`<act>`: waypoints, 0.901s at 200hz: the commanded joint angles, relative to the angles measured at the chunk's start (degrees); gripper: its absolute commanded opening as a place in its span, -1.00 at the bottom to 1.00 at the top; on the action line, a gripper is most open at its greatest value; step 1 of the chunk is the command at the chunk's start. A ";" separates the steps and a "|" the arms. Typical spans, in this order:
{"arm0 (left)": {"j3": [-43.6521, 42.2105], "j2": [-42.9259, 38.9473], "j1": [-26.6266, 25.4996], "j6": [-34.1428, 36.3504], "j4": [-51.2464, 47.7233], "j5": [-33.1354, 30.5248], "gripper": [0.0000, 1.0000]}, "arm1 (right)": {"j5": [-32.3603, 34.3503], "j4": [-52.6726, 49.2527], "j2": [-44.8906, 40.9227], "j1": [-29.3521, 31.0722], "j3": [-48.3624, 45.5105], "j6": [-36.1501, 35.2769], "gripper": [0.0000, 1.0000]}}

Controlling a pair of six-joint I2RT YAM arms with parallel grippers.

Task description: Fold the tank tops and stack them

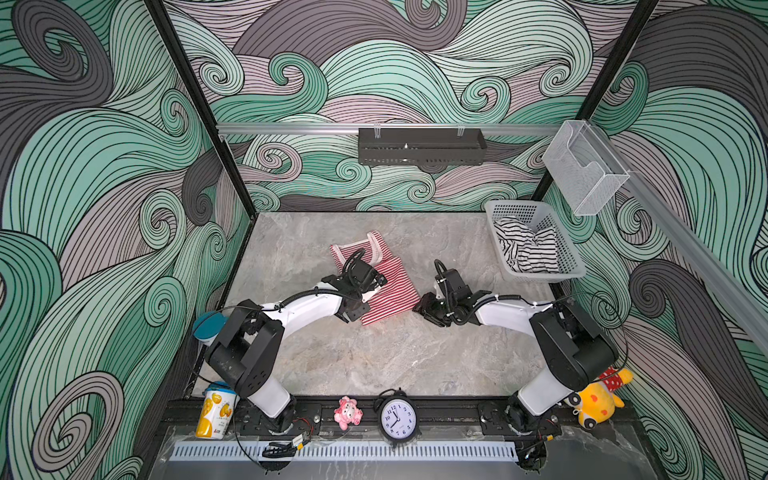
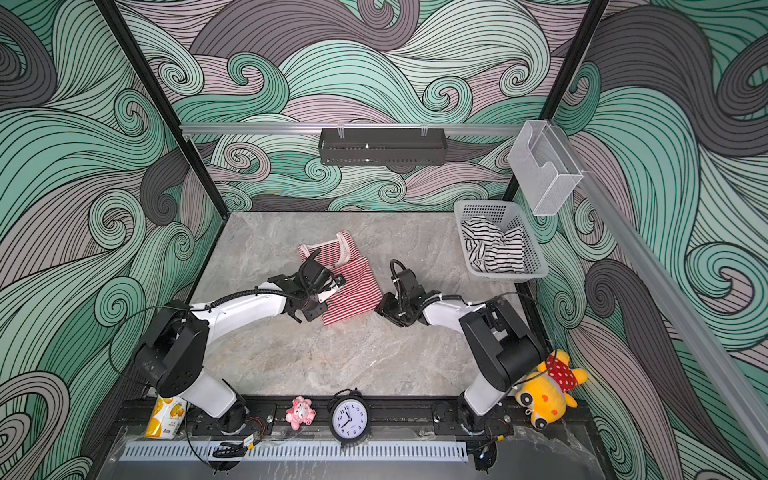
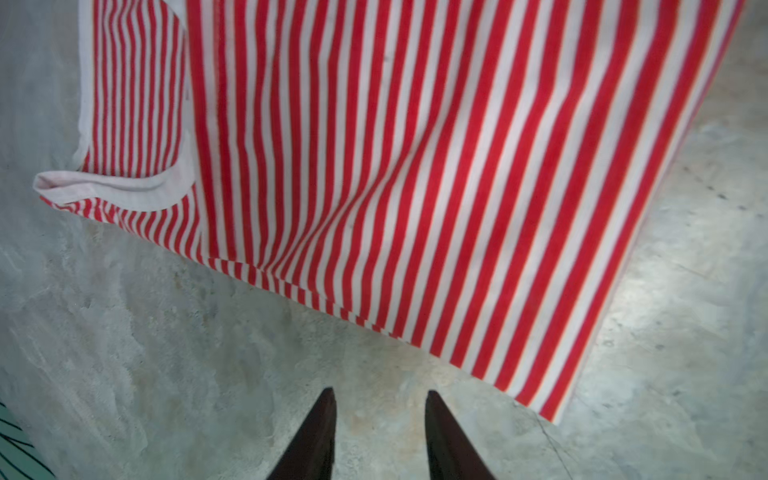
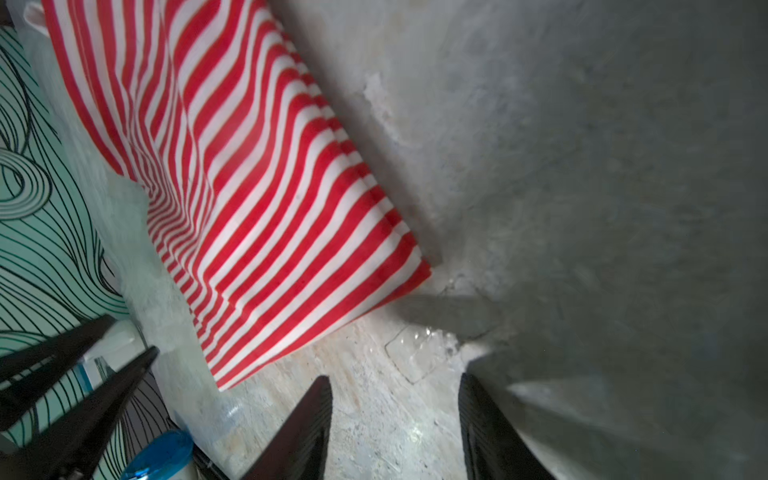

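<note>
Because the left arm (image 1: 307, 307) reaches over it, much of the near left part of the red-and-white top (image 1: 392, 291) is covered in both top views, and the grippers' jaws merge into dark housing there, so only the wrist views show how they stand. Those views cut the jaws off to their tips. The left gripper (image 3: 380, 395) has its jaws narrowly apart with bare table (image 3: 166, 374) between them and nothing held. The right gripper (image 4: 395, 378) has its jaws parted somewhat wider, also over bare table and holding nothing. One side of the right wrist view is dark with shadow and blurred, so little can be made out there. The red-and-white top lies flat near the middle of the table (image 1: 374, 365), white-trimmed straps toward the back wall and hem toward the front. From the left wrist, its near edge lies just beyond the jaw tips, not touching them, and a striped panel overlaps the trimmed armhole part. From the right wrist, its corner (image 4: 415, 266) lies near the tips but apart from them. The black-and-white top (image 1: 525, 249) sits crumpled in the basket (image 1: 570, 266) at the back right, well apart from both grippers, its shape unclear.
</note>
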 commanded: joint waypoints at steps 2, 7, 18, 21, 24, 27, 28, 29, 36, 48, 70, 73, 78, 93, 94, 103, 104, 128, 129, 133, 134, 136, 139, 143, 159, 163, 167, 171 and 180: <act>-1.58 -1.79 -1.57 -0.38 1.37 2.07 -0.20 | 0.76 4.26 2.97 -0.92 -1.31 4.32 -0.01; -1.89 -1.73 -1.78 -0.26 1.55 2.49 -0.19 | 0.90 4.40 3.39 -0.98 -1.25 4.36 -0.01; -2.27 -1.30 -2.14 -0.07 1.75 3.22 -0.16 | 1.16 4.57 3.78 -1.12 -1.42 4.56 -0.02; -2.29 -1.11 -2.23 -0.07 1.75 3.27 -0.16 | 1.17 4.63 3.94 -1.18 -1.55 4.52 -0.02; -2.37 -0.95 -2.37 -0.15 1.75 3.28 -0.16 | 1.13 4.69 4.04 -1.27 -1.56 4.51 -0.01; -2.44 -0.76 -2.48 -0.28 1.80 3.28 -0.15 | 1.16 4.65 4.15 -1.34 -1.64 4.49 -0.02; -2.45 -0.75 -2.50 -0.30 1.82 3.28 -0.15 | 1.17 4.63 4.17 -1.35 -1.69 4.45 -0.02; -2.42 -0.70 -2.55 -0.32 1.83 3.28 -0.15 | 1.17 4.63 4.24 -1.43 -1.73 4.37 -0.02; -2.44 -0.47 -2.68 -0.42 1.77 3.63 -0.15 | 1.17 4.66 4.41 -1.60 -1.94 4.32 -0.02; -2.70 -0.42 -3.18 -0.46 1.82 4.24 -0.14 | 0.91 5.17 4.62 -1.88 -2.46 4.40 -0.02; -3.58 -1.38 -4.29 -0.16 2.09 5.64 -0.09 | 0.56 5.90 5.04 -2.08 -3.17 4.41 -0.02; -3.72 -1.55 -4.41 -0.08 2.13 5.91 -0.09 | 0.45 6.01 5.08 -2.07 -3.29 4.41 -0.02; -3.86 -1.76 -4.63 0.13 1.99 6.63 -0.09 | 0.43 6.13 5.15 -2.08 -3.40 4.49 -0.02; -4.03 -1.81 -5.05 0.44 1.11 8.20 -0.08 | 0.38 6.66 5.19 -2.07 -3.87 4.62 -0.02; -4.00 -1.80 -5.10 0.45 1.08 8.24 -0.08 | 0.38 6.69 5.17 -2.11 -3.90 4.60 -0.02; -4.02 -1.49 -5.32 0.55 0.88 8.54 -0.09 | 0.39 6.88 5.06 -2.07 -4.11 4.69 -0.02; -3.99 -1.46 -5.36 0.59 0.88 8.55 -0.08 | 0.38 6.89 5.06 -2.07 -4.15 4.64 -0.02; -3.77 -0.02 -5.80 0.72 0.55 8.64 -0.08 | 0.40 7.26 5.10 -2.25 -4.55 4.67 -0.02; -3.73 0.02 -5.83 0.72 0.49 8.64 -0.08 | 0.39 7.25 5.08 -2.25 -4.55 4.67 -0.02; -3.63 0.26 -5.85 0.72 0.37 8.71 -0.09 | 0.32 7.24 5.14 -2.30 -4.55 4.63 -0.02; -3.62 0.29 -5.85 0.72 0.36 8.72 -0.09 | 0.35 7.24 5.14 -2.32 -4.55 4.61 -0.02; -3.61 0.38 -5.92 0.72 0.35 8.77 -0.09 | 0.33 7.29 5.19 -2.26 -4.49 4.70 -0.02; -3.61 0.45 -5.93 0.72 0.41 8.85 -0.09 | 0.30 7.32 5.23 -2.34 -4.53 4.64 -0.01; -3.73 0.57 -5.94 0.80 0.43 8.98 -0.09 | 0.29 7.33 5.32 -2.38 -4.52 4.64 -0.02; -3.46 1.32 -6.11 0.99 0.12 9.43 -0.09 | 0.19 7.50 5.58 -2.52 -4.64 4.71 -0.02; -3.29 1.56 -6.16 0.94 -0.12 9.43 -0.10 | 0.16 7.63 5.63 -2.58 -4.61 4.70 -0.02; -3.12 1.81 -6.16 0.90 -0.32 9.43 -0.11 | 0.20 7.68 5.72 -2.60 -4.59 4.78 -0.02; -3.02 1.98 -6.16 0.90 -0.43 9.43 -0.12 | 0.14 7.80 5.72 -2.60 -4.60 4.80 -0.02; -2.91 2.40 -6.19 1.14 -0.59 9.42 -0.14 | 0.12 7.86 5.76 -2.71 -4.59 4.80 -0.02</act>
